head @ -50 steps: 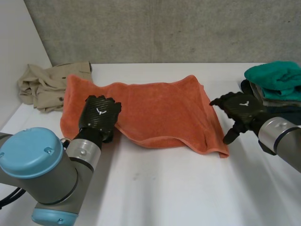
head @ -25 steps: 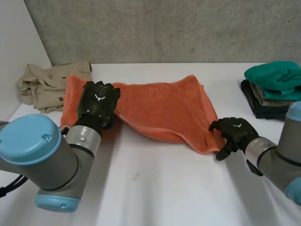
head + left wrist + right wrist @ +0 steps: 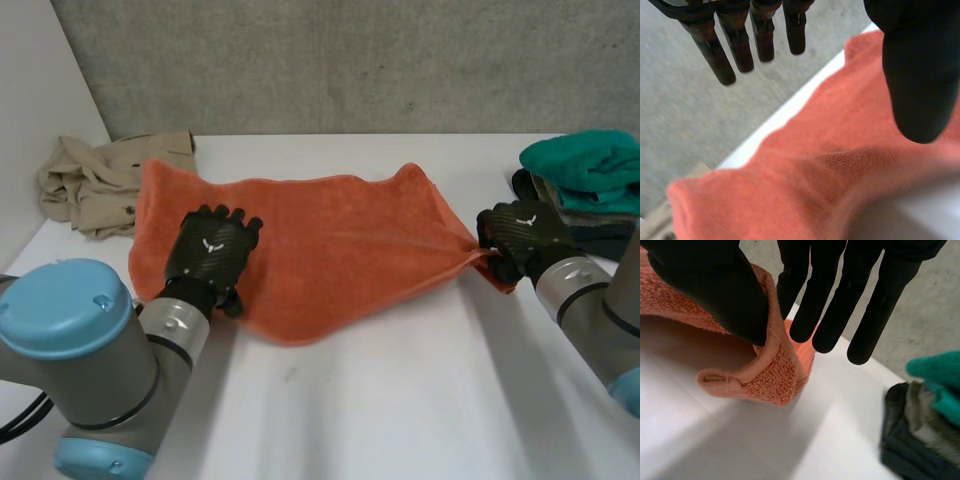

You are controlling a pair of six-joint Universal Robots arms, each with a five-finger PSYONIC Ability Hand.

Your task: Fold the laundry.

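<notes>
Right robot hand (image 3: 522, 238) has swung outward toward the folded stack (image 3: 585, 185), taking the towel's (image 3: 340, 240) right corner with it. The corner is pinched between thumb and straight fingers. The front edge still sags, but the cloth lies flatter. Left robot hand (image 3: 210, 250) is spread over the towel's left part, gripping nothing. Likely spreading before the first fold. White counter (image 3: 400, 400); beige garment (image 3: 95, 175) far left; concrete wall (image 3: 350, 60) behind.

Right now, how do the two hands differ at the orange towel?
The left hand has straight fingers and holds nothing; the right hand pinches the orange towel between thumb and fingers. The left hand is over the towel's left part; the right hand is at its right corner. Both are black.
</notes>
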